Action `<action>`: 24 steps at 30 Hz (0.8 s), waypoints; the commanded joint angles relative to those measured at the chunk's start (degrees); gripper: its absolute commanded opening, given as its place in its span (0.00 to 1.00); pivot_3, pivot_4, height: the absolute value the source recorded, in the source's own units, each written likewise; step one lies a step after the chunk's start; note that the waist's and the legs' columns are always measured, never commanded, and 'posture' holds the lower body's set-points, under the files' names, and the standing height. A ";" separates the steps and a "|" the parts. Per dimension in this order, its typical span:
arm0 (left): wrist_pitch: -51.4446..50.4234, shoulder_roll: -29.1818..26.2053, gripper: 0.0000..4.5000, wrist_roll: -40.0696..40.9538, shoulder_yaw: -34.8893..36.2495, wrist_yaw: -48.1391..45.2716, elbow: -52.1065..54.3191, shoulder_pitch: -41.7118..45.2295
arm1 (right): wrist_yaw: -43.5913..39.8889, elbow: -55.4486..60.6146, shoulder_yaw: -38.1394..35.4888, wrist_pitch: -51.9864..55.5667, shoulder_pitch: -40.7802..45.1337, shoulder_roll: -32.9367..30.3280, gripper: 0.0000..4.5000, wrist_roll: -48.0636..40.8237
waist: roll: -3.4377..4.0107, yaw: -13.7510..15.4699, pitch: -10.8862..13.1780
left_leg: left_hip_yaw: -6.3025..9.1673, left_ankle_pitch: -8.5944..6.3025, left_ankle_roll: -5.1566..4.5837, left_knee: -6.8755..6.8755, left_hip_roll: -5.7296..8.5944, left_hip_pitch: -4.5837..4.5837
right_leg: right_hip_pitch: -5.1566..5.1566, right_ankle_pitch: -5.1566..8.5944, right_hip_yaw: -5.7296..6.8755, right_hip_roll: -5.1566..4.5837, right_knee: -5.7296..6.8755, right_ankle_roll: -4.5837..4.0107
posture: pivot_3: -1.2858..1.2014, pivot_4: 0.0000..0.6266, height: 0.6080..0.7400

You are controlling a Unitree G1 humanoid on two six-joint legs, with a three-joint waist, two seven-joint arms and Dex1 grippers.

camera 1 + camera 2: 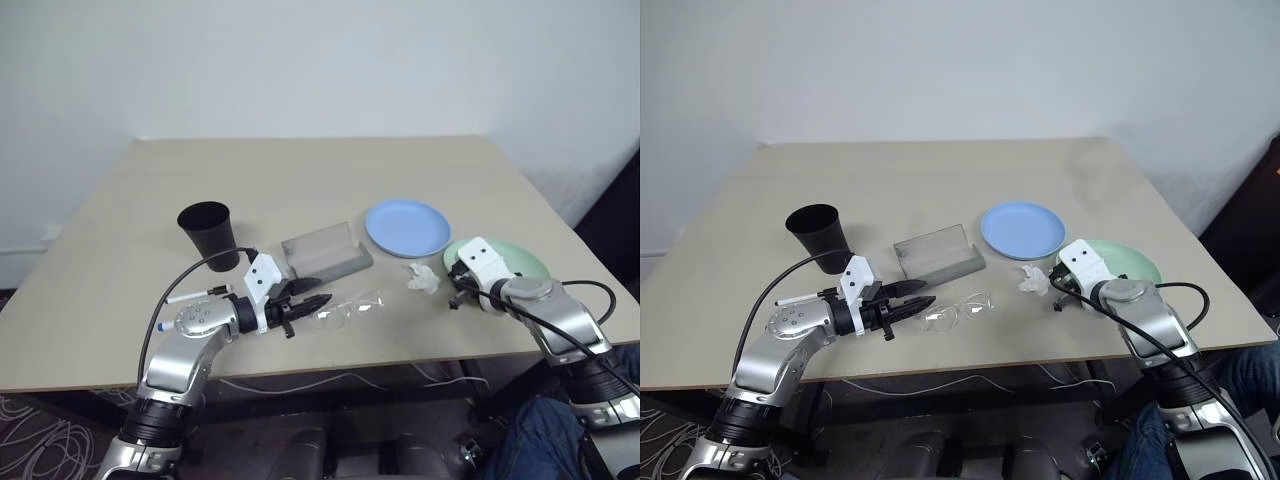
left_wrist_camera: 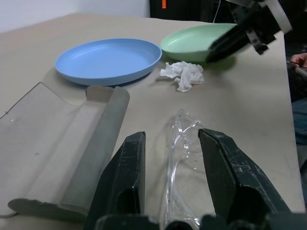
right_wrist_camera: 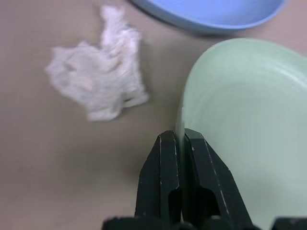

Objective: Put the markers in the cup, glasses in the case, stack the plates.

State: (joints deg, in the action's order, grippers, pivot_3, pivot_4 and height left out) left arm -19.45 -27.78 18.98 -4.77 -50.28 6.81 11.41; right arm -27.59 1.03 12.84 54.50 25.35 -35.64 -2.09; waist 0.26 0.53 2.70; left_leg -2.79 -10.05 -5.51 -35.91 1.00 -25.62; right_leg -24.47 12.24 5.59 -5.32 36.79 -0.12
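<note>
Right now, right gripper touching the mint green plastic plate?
Touching. In the right wrist view the right gripper has its jaws shut on the mint green plate's rim.

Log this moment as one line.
right gripper: shut on green plate rim | left gripper: open short of glasses | blue plate: unstacked
</note>
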 commanded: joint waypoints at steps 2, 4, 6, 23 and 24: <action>0.66 -0.23 0.39 0.44 0.70 0.24 2.03 0.84 | 3.29 -5.12 -0.31 -2.05 3.12 -0.02 0.01 4.03 | -0.04 0.03 -0.01 | -0.36 0.00 0.00 0.27 0.00 0.00 | -0.06 0.00 -0.32 0.03 0.27 -0.01 | 0.52 0.00 0.86; 0.76 -0.27 0.39 0.42 0.72 0.21 1.91 0.89 | 5.00 -8.39 -0.48 -3.79 4.90 0.20 0.01 5.71 | -0.34 0.04 -0.02 | -1.56 0.02 0.02 0.88 0.01 0.08 | -0.43 0.01 -1.22 -0.05 1.04 -0.02 | 0.52 0.00 0.86; 0.85 -0.23 0.39 0.32 0.67 0.23 1.76 1.03 | 6.88 -12.64 -0.55 -7.21 7.39 0.21 0.01 7.61 | -0.56 0.00 0.12 | -3.20 0.04 0.06 1.39 -0.01 0.28 | -1.18 0.17 -2.11 -0.60 1.97 -0.05 | 0.52 0.00 0.86; 2.17 0.36 0.39 0.04 0.38 -0.26 -1.54 3.63 | -12.17 -43.32 0.83 -51.91 28.03 7.45 0.01 7.16 | 0.50 -2.09 0.91 | -1.17 -0.14 0.58 -0.38 -0.14 -0.04 | -0.60 0.42 -0.81 -0.39 1.84 0.07 | 0.52 0.00 0.86; 2.23 0.42 0.39 0.03 0.32 -0.26 -1.60 3.68 | -13.41 -45.98 0.93 -53.89 29.43 8.41 0.01 7.36 | 0.50 -2.09 0.91 | -1.18 0.00 0.34 -0.50 -0.20 -0.01 | -0.49 0.40 -0.66 -0.39 1.84 0.10 | 0.52 0.00 0.86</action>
State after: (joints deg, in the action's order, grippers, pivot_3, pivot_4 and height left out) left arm -18.35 -27.21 18.82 -5.36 -50.43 4.61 13.88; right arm -39.19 -43.24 14.07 4.51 51.93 -27.58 5.16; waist 0.76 -1.56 3.61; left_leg -4.00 -9.93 -5.36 -36.55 0.68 -25.63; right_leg -24.95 12.65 5.17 -5.60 38.60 -0.02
